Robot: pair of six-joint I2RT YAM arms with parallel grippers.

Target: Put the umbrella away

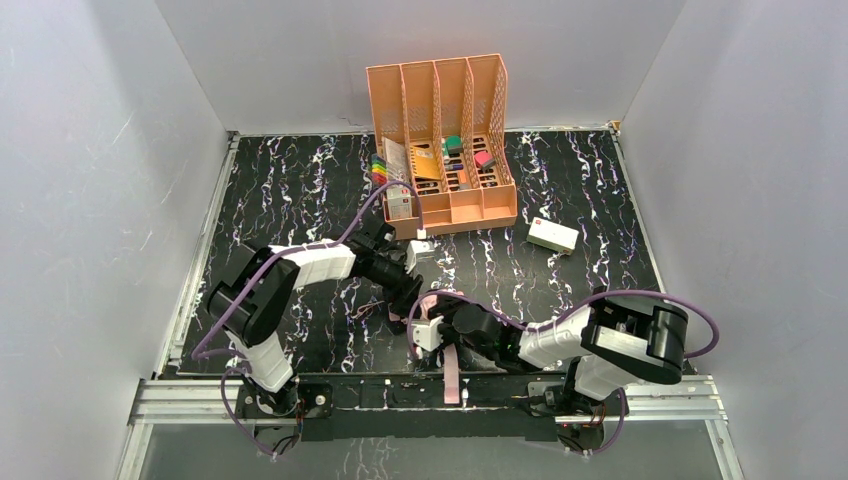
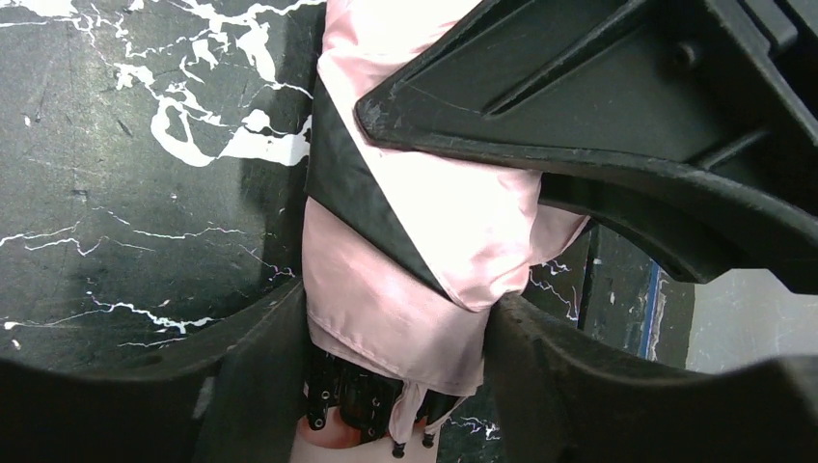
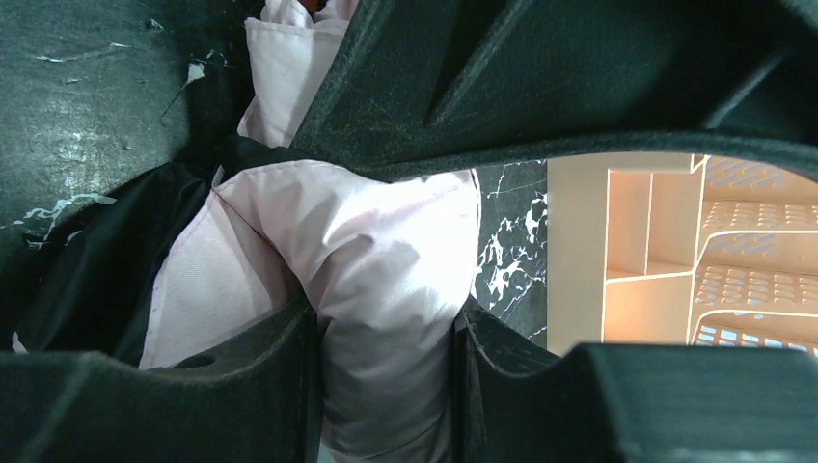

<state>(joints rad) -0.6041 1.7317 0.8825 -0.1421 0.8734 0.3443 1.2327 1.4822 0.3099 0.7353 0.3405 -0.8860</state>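
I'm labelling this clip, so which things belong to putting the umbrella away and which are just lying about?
Job: umbrella, left hand, right hand, both gripping it.
Lying about: organiser, white box.

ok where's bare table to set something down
Free: the tabletop left of the orange desk organiser, and the right side past the white box. Crowded: near middle, left gripper and right gripper on the umbrella.

Left gripper (image 2: 395, 328) and right gripper (image 3: 386, 338) sit close together, each clamped partway closed.
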